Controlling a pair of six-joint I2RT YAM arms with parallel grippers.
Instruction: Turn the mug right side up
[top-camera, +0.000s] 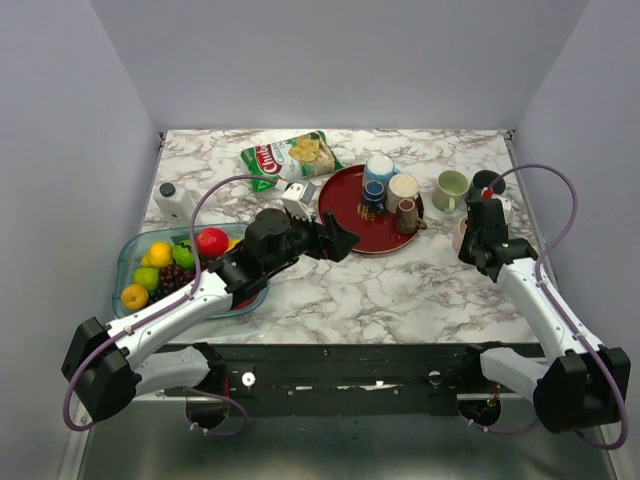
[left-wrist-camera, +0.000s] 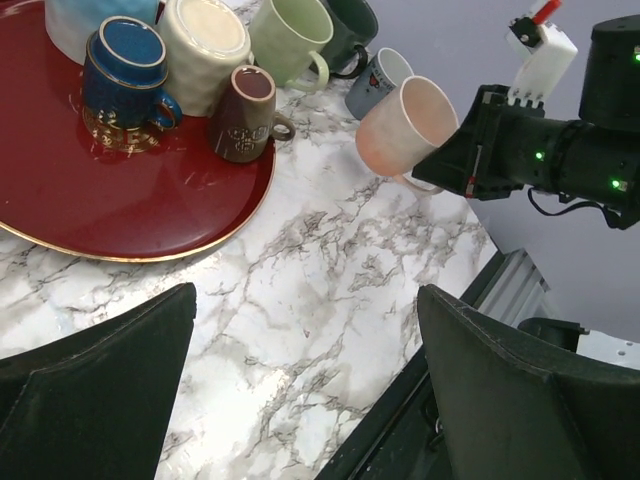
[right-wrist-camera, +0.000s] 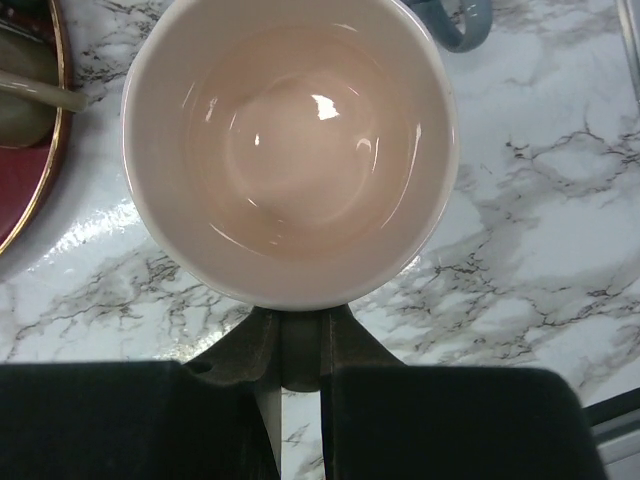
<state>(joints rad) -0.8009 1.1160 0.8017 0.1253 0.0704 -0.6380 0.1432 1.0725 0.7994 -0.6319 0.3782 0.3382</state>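
Observation:
The pale pink mug (right-wrist-camera: 290, 150) fills the right wrist view, its mouth facing the camera and its inside empty. My right gripper (right-wrist-camera: 300, 350) is shut on the mug's handle. In the left wrist view the mug (left-wrist-camera: 405, 125) is tilted with its mouth upward, just above the marble, held by the right gripper (left-wrist-camera: 478, 150). In the top view the mug (top-camera: 461, 236) shows only partly beside the right gripper (top-camera: 480, 232). My left gripper (top-camera: 345, 240) is open and empty, well above the table (left-wrist-camera: 330, 300) near the red plate's front edge.
A red plate (top-camera: 350, 215) holds a blue mug (left-wrist-camera: 125, 75), a cream mug (left-wrist-camera: 205, 45) and a brown mug (left-wrist-camera: 245, 110). A green mug (top-camera: 450, 188) and a dark mug (top-camera: 487, 181) stand at the back right. A chip bag (top-camera: 290, 155), a white bottle (top-camera: 175, 203) and a fruit bowl (top-camera: 130, 250) are at the left.

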